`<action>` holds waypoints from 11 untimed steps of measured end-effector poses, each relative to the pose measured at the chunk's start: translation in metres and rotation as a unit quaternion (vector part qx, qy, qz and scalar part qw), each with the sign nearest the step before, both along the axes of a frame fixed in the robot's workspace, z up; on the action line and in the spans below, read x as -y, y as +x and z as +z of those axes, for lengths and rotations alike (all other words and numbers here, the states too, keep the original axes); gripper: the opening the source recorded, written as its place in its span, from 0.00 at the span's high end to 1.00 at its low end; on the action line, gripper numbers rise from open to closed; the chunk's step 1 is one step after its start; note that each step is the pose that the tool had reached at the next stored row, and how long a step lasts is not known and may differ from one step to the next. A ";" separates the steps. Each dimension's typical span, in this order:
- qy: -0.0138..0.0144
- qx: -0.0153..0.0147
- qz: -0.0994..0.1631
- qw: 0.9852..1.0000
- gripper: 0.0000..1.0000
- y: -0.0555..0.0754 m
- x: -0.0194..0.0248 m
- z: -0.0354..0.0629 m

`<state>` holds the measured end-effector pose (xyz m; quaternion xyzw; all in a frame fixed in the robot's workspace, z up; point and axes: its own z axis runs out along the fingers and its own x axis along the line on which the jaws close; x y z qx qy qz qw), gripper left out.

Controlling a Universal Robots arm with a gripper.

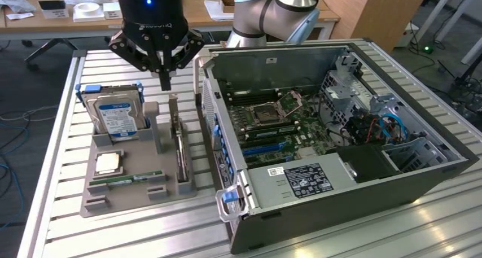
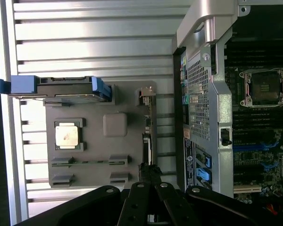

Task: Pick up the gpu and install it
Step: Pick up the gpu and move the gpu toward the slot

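**benchlurker:** What's sitting in that gray tray (image 1: 124, 197) (image 2: 92, 141) right now?

**me:** I'm seeing the hard drive (image 1: 117, 114) (image 2: 61, 89) standing in its slot, with the CPU (image 1: 109, 163) (image 2: 67, 135) lying flat and the memory stick (image 1: 124, 179) (image 2: 89, 161) standing on its long edge. The gpu (image 1: 179, 151) (image 2: 148, 127) is standing on edge along the tray's side nearest the open computer case (image 1: 339, 213).

**benchlurker:** And the claw?

**me:** The gripper (image 1: 166, 84) (image 2: 148, 168) is hanging over the tray above the gpu, pinched narrow and carrying nothing. The case is sitting just beside the tray on the slatted table (image 1: 135, 230), its near wall rising right next to the gpu.
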<state>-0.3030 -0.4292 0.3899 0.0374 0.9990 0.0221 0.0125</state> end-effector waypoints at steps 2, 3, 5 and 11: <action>0.000 0.000 0.000 1.000 0.89 0.000 0.0000 0.0000; 0.000 0.000 0.000 1.000 0.89 0.000 0.0000 0.0000; 0.000 0.000 0.000 1.000 0.89 0.000 0.0000 0.0000; 0.000 0.000 0.000 1.000 0.71 0.000 0.0000 0.0000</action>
